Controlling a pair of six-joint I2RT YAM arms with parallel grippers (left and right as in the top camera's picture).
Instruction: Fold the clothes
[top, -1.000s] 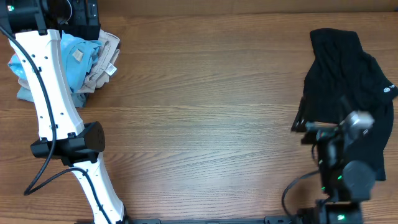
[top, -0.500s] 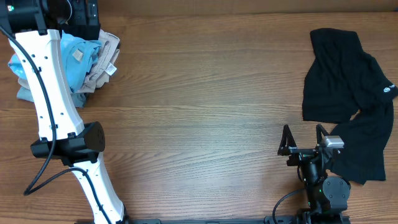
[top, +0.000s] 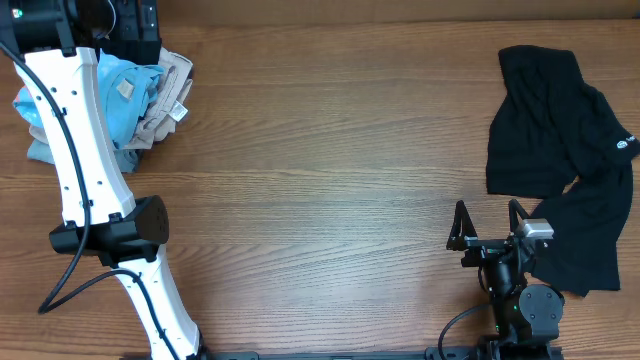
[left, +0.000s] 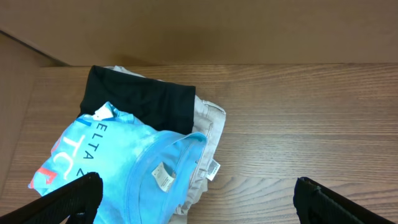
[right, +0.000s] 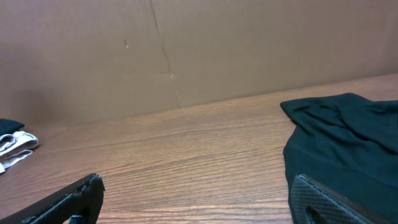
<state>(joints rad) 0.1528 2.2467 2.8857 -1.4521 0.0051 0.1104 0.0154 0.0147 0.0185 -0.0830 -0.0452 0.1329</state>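
Front right, right arm (top: 520, 290) folded low, jaws wide, empty; left arm (top: 75, 150) over clothes (top: 135, 92), likewise.

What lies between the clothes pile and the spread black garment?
Nothing; from clothes pile to black garment the table is bare wood, per the overhead view.

Robot lab/test rig, not a home: wood-grain surface (top: 330, 190) w/ two robot arms at its near edge, white left arm (top: 78, 150) w/ exposed black cable (top: 68, 286), dark right arm (top: 520, 295); plain cardboard wall (right: 186, 50) along its far edge.
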